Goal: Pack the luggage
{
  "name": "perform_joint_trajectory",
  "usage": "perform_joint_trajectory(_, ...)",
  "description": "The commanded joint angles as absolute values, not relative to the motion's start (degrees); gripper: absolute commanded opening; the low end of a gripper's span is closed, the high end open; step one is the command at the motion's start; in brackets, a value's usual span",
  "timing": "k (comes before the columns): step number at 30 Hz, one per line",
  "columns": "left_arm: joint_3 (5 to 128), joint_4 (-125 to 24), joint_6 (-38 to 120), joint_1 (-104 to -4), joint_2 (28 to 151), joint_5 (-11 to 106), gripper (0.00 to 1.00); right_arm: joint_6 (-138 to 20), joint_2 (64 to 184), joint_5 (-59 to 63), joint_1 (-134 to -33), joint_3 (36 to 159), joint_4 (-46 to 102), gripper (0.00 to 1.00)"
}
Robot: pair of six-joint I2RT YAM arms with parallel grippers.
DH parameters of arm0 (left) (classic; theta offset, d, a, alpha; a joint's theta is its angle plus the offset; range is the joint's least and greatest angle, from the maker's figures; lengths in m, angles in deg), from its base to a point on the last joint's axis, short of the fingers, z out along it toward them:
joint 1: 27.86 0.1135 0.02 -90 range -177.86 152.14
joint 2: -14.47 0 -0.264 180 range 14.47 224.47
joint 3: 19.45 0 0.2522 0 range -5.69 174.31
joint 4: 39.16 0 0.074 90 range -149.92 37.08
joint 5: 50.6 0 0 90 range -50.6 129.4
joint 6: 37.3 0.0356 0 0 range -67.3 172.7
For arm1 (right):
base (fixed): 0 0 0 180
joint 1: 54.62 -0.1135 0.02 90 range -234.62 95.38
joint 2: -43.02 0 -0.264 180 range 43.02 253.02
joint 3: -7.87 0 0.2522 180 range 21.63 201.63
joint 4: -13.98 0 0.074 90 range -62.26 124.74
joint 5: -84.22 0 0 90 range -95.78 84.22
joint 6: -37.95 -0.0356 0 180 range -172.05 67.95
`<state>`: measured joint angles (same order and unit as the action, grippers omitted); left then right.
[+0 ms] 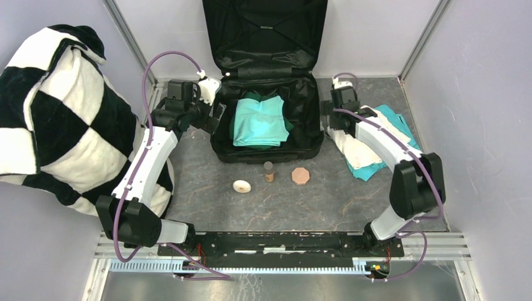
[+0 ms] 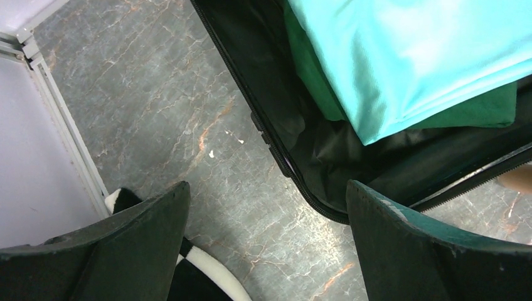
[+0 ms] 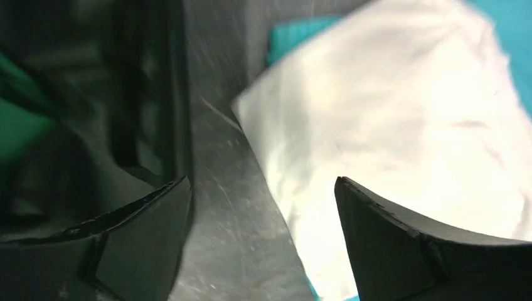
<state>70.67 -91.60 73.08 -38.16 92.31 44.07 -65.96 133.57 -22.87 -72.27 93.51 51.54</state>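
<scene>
Overhead, the luggage (image 1: 268, 135) lies open at the far middle of the desk (image 1: 326, 200), its lid standing upright against the back wall. A folded turquoise garment (image 1: 258, 122) rests inside on top of a green garment (image 1: 285, 122). The left end effector (image 1: 215, 118) hangs at the luggage's left rim, and the right end effector (image 1: 327, 116) sits just beside its right wall. Under the right arm lies a white cloth (image 1: 357, 150) on a teal cloth (image 1: 401, 125). In front of the luggage stand a white disc (image 1: 241, 186), a small brown bottle (image 1: 268, 170) and a tan octagonal piece (image 1: 301, 176), each apart from the others. A black-and-white checkered blanket (image 1: 63, 119) fills the left side.

From the left wrist, the fingers are spread wide with nothing between them. Below them runs the luggage's zippered corner rim, with the turquoise garment over the green one inside, and a bit of the blanket shows at the bottom edge.

From the right wrist, the fingers also stand well apart and hold nothing. The luggage's dark wall is at the left, the white cloth at the right, and a strip of bare desk lies between.
</scene>
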Motion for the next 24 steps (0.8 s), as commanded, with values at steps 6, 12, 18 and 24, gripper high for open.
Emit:
perform_joint_trajectory(6,72.2,-93.0,70.4,-38.1,90.6,45.8,1.00,-59.1,139.1,-27.7,-72.6,90.3,53.6,0.94)
perform_joint_trajectory(12,72.1,-93.1,70.6,-38.1,90.9,45.7,1.00,-59.0,145.4,-27.9,-72.1,93.8,53.8,0.90)
perform_joint_trajectory(18,71.8,-93.1,70.8,-38.1,91.2,45.6,1.00,-60.2,149.4,-25.7,-71.0,96.1,52.8,0.87)
perform_joint_trajectory(24,72.0,-93.2,71.0,-38.1,91.4,45.2,1.00,-60.9,153.8,-24.6,-70.7,98.5,52.6,0.83)
